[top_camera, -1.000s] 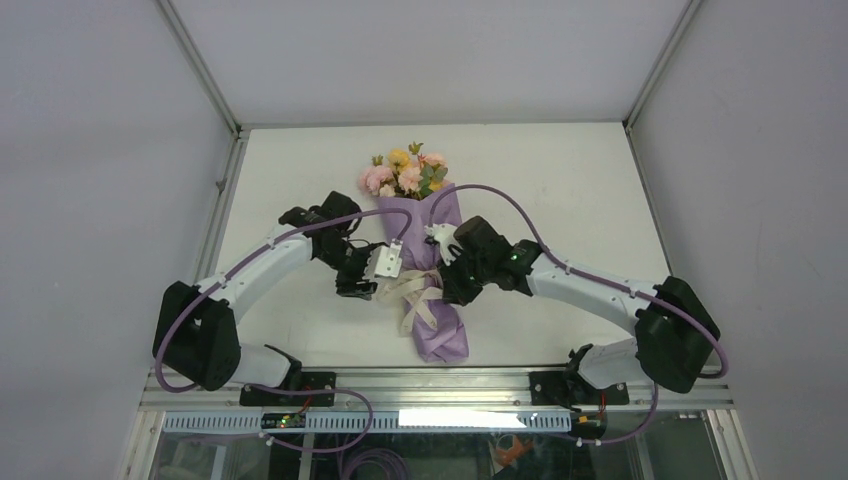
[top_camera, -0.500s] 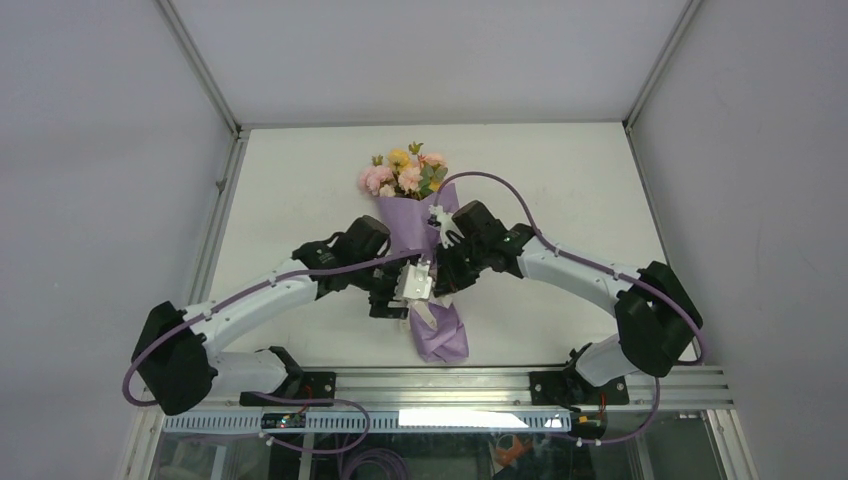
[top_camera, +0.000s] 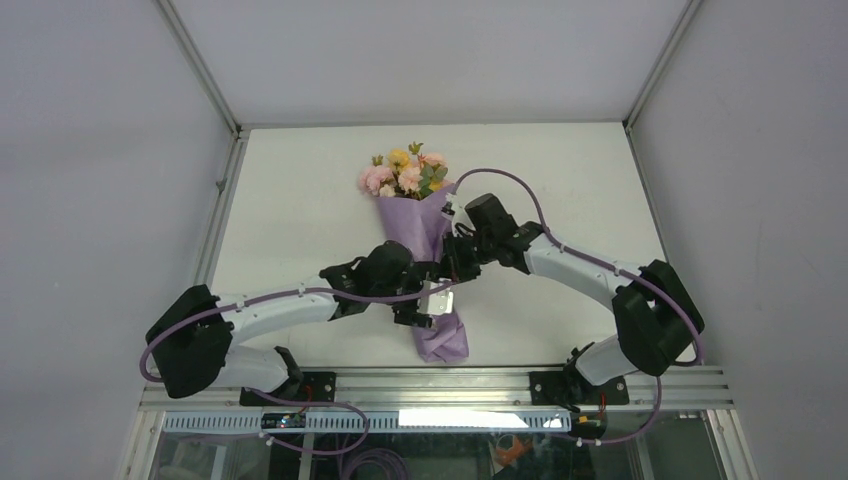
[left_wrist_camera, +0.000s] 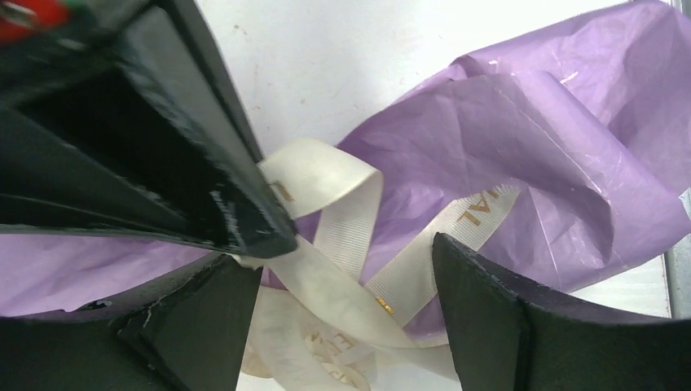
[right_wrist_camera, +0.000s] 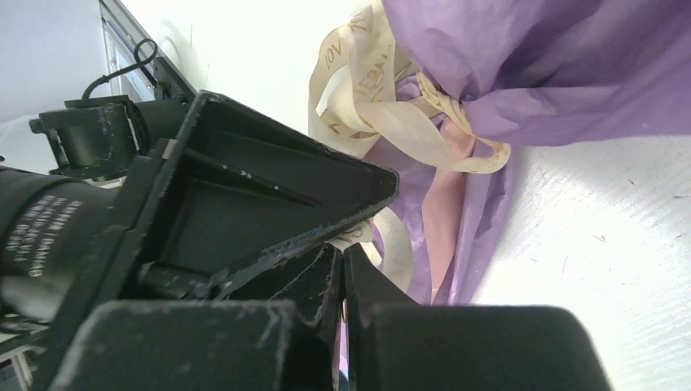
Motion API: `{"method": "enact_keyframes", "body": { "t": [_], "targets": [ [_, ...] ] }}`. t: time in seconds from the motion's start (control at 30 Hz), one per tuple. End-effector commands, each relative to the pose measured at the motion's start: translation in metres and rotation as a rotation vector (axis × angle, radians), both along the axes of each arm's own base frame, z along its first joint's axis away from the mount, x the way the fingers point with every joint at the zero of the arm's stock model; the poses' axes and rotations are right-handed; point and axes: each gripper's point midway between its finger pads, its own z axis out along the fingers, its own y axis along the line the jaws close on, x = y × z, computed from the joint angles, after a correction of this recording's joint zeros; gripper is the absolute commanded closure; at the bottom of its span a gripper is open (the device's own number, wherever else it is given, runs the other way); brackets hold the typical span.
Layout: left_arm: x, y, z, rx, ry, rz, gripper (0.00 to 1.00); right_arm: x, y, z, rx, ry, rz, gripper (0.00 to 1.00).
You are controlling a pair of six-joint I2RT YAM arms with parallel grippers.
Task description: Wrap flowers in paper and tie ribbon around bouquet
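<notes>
The bouquet lies lengthwise on the white table: the flowers (top_camera: 405, 175) at the far end, the lilac paper (top_camera: 441, 338) tapering toward me. The cream ribbon (left_wrist_camera: 346, 216) is looped round the paper's (left_wrist_camera: 521, 122) narrow waist, with loose loops (right_wrist_camera: 367, 106) beside it. My right gripper (right_wrist_camera: 342, 249) is shut on a strand of the ribbon just over the waist (top_camera: 452, 262). My left gripper (left_wrist_camera: 346, 261) stands open, its fingers (left_wrist_camera: 489, 318) straddling the ribbon strands right beside the right gripper's tips (left_wrist_camera: 244, 224). In the top view the left gripper (top_camera: 432, 298) hangs over the bouquet's lower half.
The table's (top_camera: 300, 190) metal frame rails (top_camera: 215, 220) run along its left and right sides. Both arms cross over the bouquet's middle, close together. The paper's pink inner side (right_wrist_camera: 452, 212) shows at a fold.
My left arm swung right, from beside the bouquet to over its waist, and its jaws opened wider. My right gripper drew back and away, still shut on the ribbon.
</notes>
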Motion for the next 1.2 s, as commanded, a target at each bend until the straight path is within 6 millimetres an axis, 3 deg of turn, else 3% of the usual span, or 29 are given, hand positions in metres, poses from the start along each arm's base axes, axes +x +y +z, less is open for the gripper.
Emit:
{"method": "enact_keyframes", "body": {
  "t": [0.0, 0.17, 0.27, 0.37, 0.53, 0.67, 0.73, 0.83, 1.0, 1.17],
  "targets": [
    [0.007, -0.014, 0.003, -0.058, -0.074, -0.003, 0.26, 0.007, 0.01, 0.019, 0.093, 0.007, -0.018, 1.0],
    [0.021, -0.018, -0.002, -0.033, -0.055, 0.074, 0.52, 0.01, 0.015, 0.024, 0.118, 0.02, -0.024, 1.0],
    [0.019, -0.016, -0.006, -0.024, -0.057, 0.074, 0.79, 0.011, 0.013, 0.026, 0.114, 0.019, -0.03, 1.0],
    [0.022, -0.011, -0.007, -0.016, -0.068, 0.097, 1.0, 0.011, 0.012, 0.027, 0.111, 0.027, -0.032, 1.0],
    [0.023, -0.006, 0.013, -0.048, -0.015, 0.185, 1.0, 0.021, -0.007, 0.033, 0.036, -0.002, -0.047, 0.78],
    [0.012, -0.001, 0.018, -0.057, 0.08, 0.191, 0.96, 0.029, -0.014, 0.038, 0.053, -0.013, -0.065, 0.87],
    [0.014, -0.002, 0.018, -0.063, 0.102, 0.218, 1.0, 0.028, -0.01, 0.036, 0.074, 0.024, -0.063, 0.86],
    [0.021, -0.004, 0.022, -0.084, 0.128, 0.251, 1.0, 0.025, -0.011, 0.032, 0.067, 0.04, -0.053, 0.75],
    [0.016, 0.0, 0.015, -0.078, 0.192, 0.235, 1.0, 0.035, -0.024, 0.039, 0.068, -0.074, -0.074, 0.45],
    [0.024, 0.005, 0.012, -0.079, 0.216, 0.3, 1.0, 0.05, -0.018, 0.055, 0.198, -0.019, -0.306, 0.37]
  ]
}}
